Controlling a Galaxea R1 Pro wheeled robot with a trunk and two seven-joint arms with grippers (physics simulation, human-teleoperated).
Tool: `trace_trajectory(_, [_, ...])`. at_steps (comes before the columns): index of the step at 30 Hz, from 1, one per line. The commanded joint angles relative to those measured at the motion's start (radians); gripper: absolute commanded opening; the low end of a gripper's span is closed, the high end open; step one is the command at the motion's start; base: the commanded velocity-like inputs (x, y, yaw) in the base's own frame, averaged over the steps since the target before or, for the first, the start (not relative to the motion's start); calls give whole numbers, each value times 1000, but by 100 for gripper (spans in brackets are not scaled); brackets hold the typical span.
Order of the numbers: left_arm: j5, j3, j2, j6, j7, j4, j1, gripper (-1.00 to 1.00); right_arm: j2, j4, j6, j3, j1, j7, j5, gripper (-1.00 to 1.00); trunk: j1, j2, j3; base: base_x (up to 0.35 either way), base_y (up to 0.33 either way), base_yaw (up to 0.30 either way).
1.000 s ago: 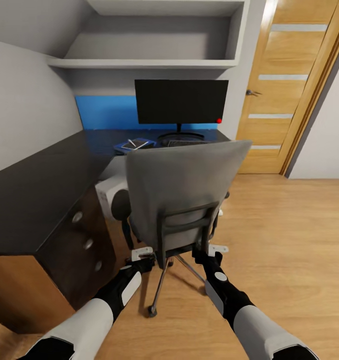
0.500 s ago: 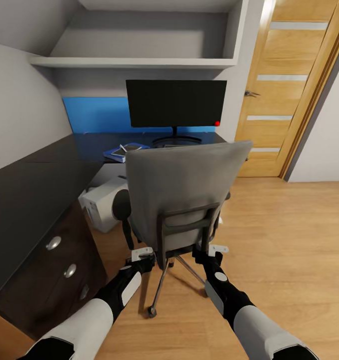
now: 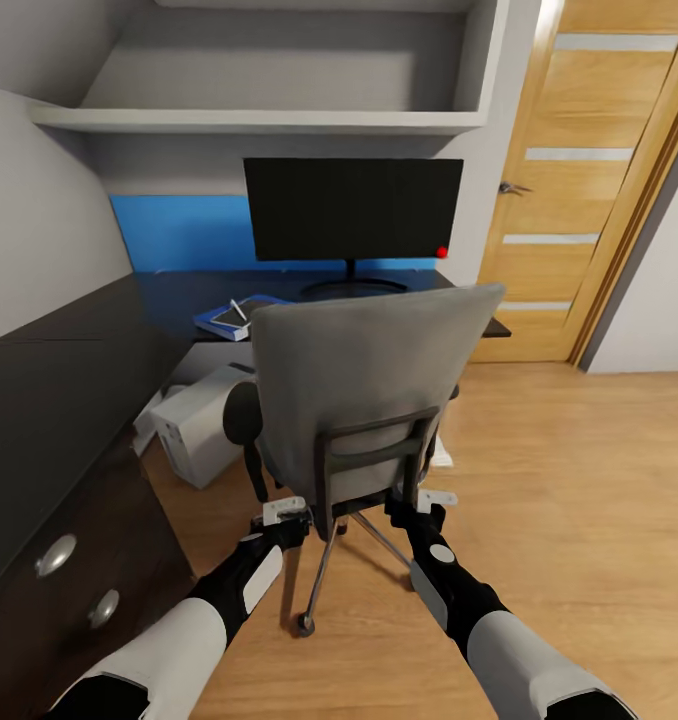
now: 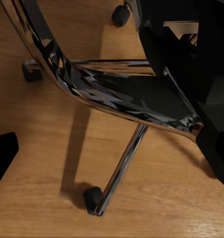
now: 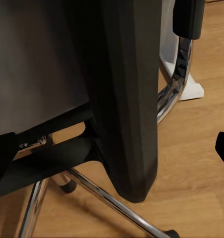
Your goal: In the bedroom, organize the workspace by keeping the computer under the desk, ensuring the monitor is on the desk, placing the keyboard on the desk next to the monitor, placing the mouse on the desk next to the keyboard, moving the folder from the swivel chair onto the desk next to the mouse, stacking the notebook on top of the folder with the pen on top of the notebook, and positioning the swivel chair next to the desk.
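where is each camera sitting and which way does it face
Head view: on the robot's head, facing forward and down at the swivel chair, desk and monitor; both forearms show, with the left gripper and right gripper.
Left wrist view: near the left gripper, facing the chair's chrome base and the floor.
Right wrist view: near the right gripper, facing the chair's back.
All three share the chair.

The chair [image 3: 364,400] back hides the surface [image 3: 169,300] below the monitor [image 3: 352,208], so whatever lies there cannot be seen. It also covers the right part of the folder [image 3: 219,320]. The small items on the folder are too small to tell apart. The surface runs off the frame's left edge, and the door [image 3: 589,180] off the top right.
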Motion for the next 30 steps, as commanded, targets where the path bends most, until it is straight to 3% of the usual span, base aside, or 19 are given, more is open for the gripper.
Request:
trace_trajectory(1, [3, -3, 0, 5, 7, -2, 0, 100, -1, -1, -4, 10, -1, -5, -5, 100, 0, 0, -1, 322, 0, 0])
trace_trajectory(16, [3, -3, 0, 4, 8, 0, 0, 100, -3, -1, -4, 10, -1, -5, -6, 100, 0, 0, -1, 322, 0, 0])
trace_trajectory(23, [3, -3, 0, 3, 9, 11, 0, 100, -4, -1, -4, 9, -1, -5, -6, 100, 0, 0, -1, 312, -125, 0])
trace_trajectory(30, [3, -3, 0, 3, 9, 12, 0, 100, -5, -2, -4, 8, -1, -5, -6, 100, 0, 0, -1, -34, -208, 0])
